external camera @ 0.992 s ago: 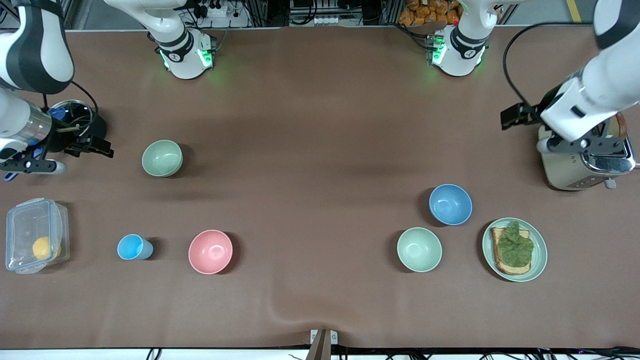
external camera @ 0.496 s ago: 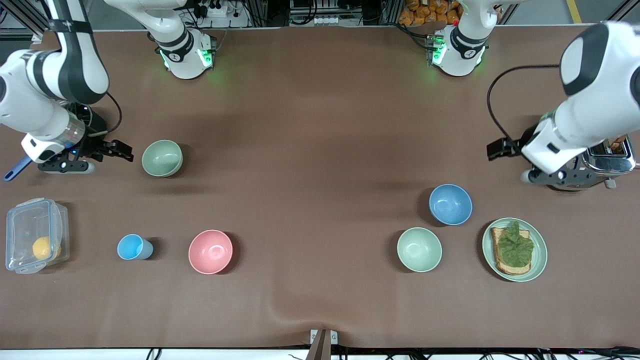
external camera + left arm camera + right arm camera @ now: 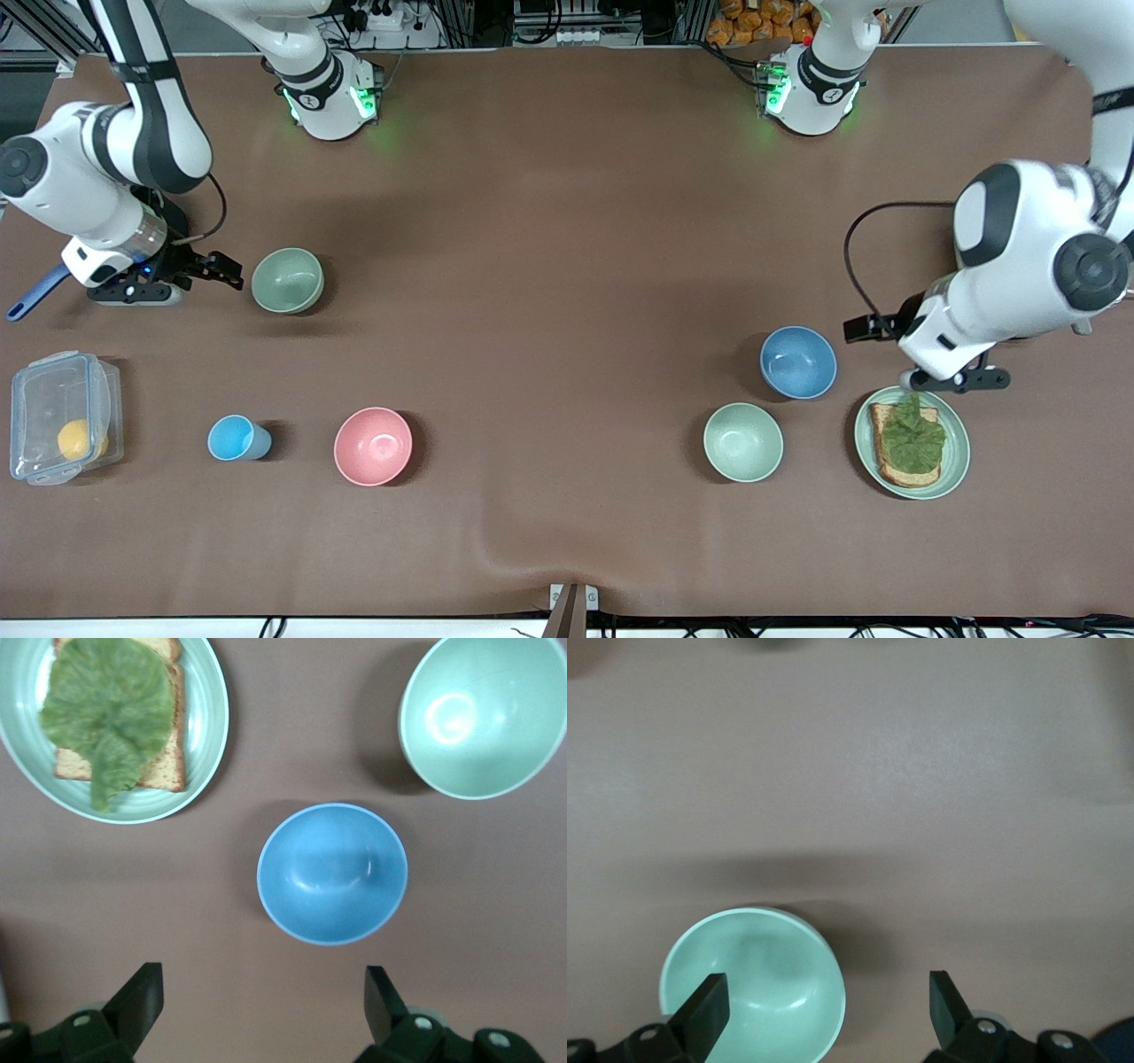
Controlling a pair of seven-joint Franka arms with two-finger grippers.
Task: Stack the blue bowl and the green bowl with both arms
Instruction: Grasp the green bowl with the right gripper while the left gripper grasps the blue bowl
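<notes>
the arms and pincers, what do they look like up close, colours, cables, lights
Both arms are glossy white with dark grey or black joint bands, and their bases glow green. A black cable loops off each wrist. The right pincer and left pincer are black. In the wrist views the fingers are black and wedge-shaped, on dark mounts with small silver screws.

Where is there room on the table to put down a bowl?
The widest bare patch lies mid-table, between the pink bowl and the mint bowl. It is crowded where the blue bowl, mint bowl and toast plate cluster under the left gripper.
</notes>
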